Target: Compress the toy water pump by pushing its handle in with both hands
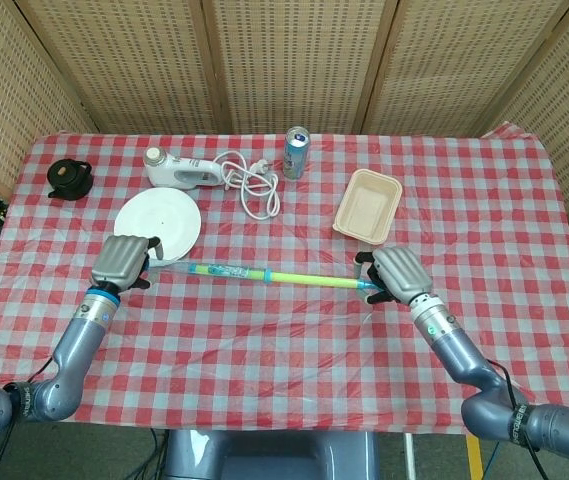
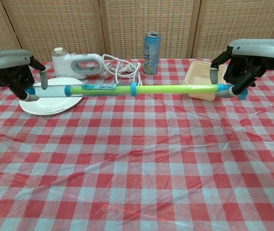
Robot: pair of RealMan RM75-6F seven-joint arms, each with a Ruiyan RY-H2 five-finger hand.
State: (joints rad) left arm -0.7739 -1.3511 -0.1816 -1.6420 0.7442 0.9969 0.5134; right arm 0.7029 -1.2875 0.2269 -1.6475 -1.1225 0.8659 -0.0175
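I've got the toy water pump (image 2: 127,89) held off the surface (image 2: 141,159) between both arms, lying roughly level. Left robot hand (image 2: 23,77) has fingers curled round the clear barrel end, which sits above the near edge of the white plate (image 1: 159,222). Right robot hand (image 2: 240,70) is wrapped on the blue handle end (image 2: 228,90), w/ the green rod (image 2: 175,89) only partly showing btwn the blue collar (image 2: 133,89) and that hand, so the handle is already partly pushed in.

Relative to the pump: beige tray (image 1: 368,205) just behind its handle end, blue can (image 2: 152,46) upright behind its middle, white handheld appliance (image 1: 176,170) w/ coiled cord (image 1: 252,185) behind the barrel part, beyond the plate. Black round object (image 1: 69,179) well off past the barrel end, near the far left corner; can't tell what it is.
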